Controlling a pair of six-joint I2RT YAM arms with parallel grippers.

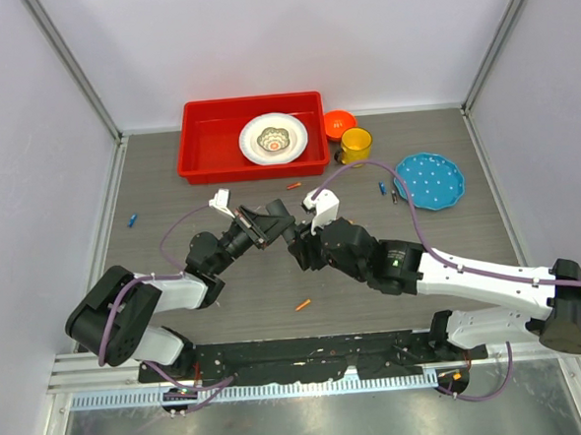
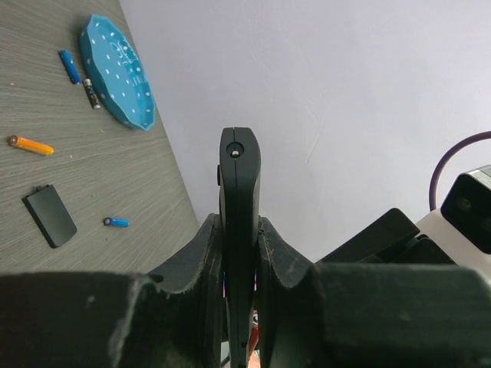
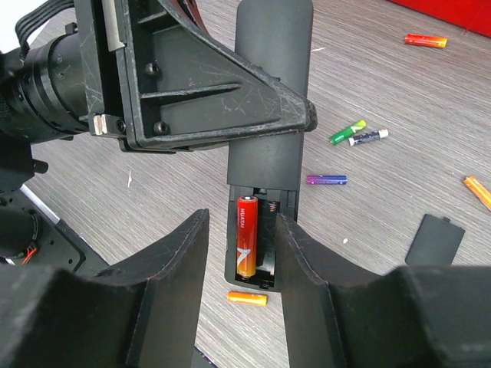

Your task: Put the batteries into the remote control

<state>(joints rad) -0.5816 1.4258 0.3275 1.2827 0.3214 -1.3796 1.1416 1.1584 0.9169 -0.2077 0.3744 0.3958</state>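
At the left of the table (image 1: 151, 191), the left arm (image 1: 167, 289) folds back at its elbow near the front edge, and its forearm runs up and right toward the centre. The left gripper (image 2: 239, 238) is pinched tight on the remote control (image 3: 272, 84), clamping the slim black bar around its middle. The bar is held edge-on between the fingers and raised off the tabletop.

In the right wrist view, the remote control's open battery slot (image 3: 266, 238) faces up. One red-and-orange battery (image 3: 246, 245) sits in its left bay, and the bay beside it shows a bare spring.

The right arm (image 1: 472, 275) stretches low from its elbow at the right edge, leftward across the table. Its wrist is bent toward the slot end of the bar. The right gripper (image 3: 242, 226) is spread, one finger on either side of that end, and grips nothing.

Loose batteries (image 3: 326, 180) lie scattered on the wood-grain surface. One orange battery lies just below the remote control's tip, while green, white and purple ones lie to the right. The flat black battery cover (image 3: 434, 239) lies apart from the bar.

Along the back of the table, a red tray (image 1: 202, 134) holds a white plate (image 1: 296, 138). To its right are an orange bowl (image 1: 339, 124), a yellow cup (image 1: 355, 144) and a blue plate (image 1: 429, 181).
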